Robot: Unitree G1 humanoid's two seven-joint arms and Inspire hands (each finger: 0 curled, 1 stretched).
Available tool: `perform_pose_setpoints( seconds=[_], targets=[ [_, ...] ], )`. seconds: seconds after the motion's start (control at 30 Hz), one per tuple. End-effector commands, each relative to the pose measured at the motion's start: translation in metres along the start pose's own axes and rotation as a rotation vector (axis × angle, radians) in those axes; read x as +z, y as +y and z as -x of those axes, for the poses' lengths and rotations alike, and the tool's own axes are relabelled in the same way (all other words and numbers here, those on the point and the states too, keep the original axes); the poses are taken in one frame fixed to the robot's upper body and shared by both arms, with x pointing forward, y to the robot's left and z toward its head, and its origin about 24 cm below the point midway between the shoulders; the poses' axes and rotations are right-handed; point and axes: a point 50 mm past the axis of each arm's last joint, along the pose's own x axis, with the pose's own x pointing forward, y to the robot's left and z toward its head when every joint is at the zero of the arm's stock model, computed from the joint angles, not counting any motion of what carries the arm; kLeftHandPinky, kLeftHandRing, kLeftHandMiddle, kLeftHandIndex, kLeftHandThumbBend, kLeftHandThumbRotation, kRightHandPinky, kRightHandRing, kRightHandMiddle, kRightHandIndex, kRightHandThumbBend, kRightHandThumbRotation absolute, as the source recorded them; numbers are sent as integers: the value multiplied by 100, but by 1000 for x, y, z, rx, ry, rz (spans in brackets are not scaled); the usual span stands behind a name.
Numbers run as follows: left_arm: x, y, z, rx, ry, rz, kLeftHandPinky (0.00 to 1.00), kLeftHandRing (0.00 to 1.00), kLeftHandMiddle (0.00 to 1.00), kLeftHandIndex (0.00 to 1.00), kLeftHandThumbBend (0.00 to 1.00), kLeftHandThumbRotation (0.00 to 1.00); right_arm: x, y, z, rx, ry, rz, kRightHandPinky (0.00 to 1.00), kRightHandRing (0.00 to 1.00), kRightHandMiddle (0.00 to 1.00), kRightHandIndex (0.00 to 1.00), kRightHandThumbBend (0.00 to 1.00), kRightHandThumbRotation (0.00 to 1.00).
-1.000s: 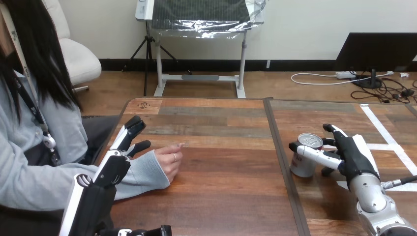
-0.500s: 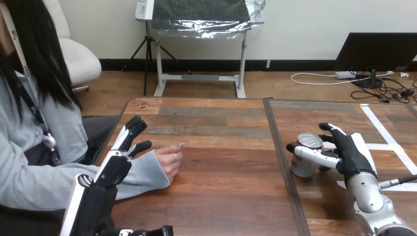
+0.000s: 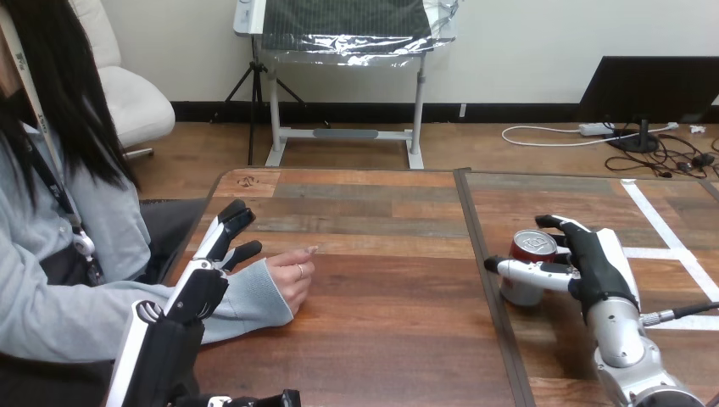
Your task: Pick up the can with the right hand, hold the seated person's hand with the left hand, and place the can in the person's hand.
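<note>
Table (image 3: 381,326) | right hand (image 3: 598,264) round can (image 3: 532,247) — left hand (image 3: 210,267) beside person's hand (image 3: 292,278)

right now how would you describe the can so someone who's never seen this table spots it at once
Start at the wooden table and the dark seam running down it. The can stands upright just right of that seam, left of the white tape. It is the only small silver cylinder there, and the right hand has its thumb and fingers curled round it.
</note>
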Motion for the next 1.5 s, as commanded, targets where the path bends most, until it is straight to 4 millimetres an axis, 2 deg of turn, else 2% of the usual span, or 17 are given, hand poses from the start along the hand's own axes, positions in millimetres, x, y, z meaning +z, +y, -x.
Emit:
perform_pose_setpoints(
  seconds=[0.0, 0.07, 0.23, 0.7, 0.97, 1.47],
  targets=[
    [2, 1, -18, 10, -85, -7, 86, 95, 96, 92, 100, 51, 46, -6, -15, -60, -124, -15, 60, 71, 77, 82, 100, 12],
    [2, 1, -18, 11, -83, -2, 86, 95, 96, 91, 100, 51, 47, -6, -15, -70, -124, -12, 61, 71, 75, 80, 99, 6],
    [2, 0, -18, 15, -86, -2, 85, 95, 96, 91, 100, 50, 50, -7, -16, -108, -122, 0, 60, 69, 72, 75, 96, 2],
    [3, -2, -18, 20, -98, -13, 85, 94, 96, 91, 100, 52, 53, -14, -20, -161, -86, 65, 48, 54, 57, 58, 88, 0],
    [3, -3, -18, 19, -96, -9, 86, 95, 96, 91, 100, 51, 53, -18, -21, -170, -59, 57, 45, 50, 53, 52, 86, 0],
    [3, -3, -17, 22, -94, -25, 88, 95, 97, 92, 100, 51, 49, -22, -20, -190, -63, 39, 46, 50, 53, 51, 87, 0]
  ],
)
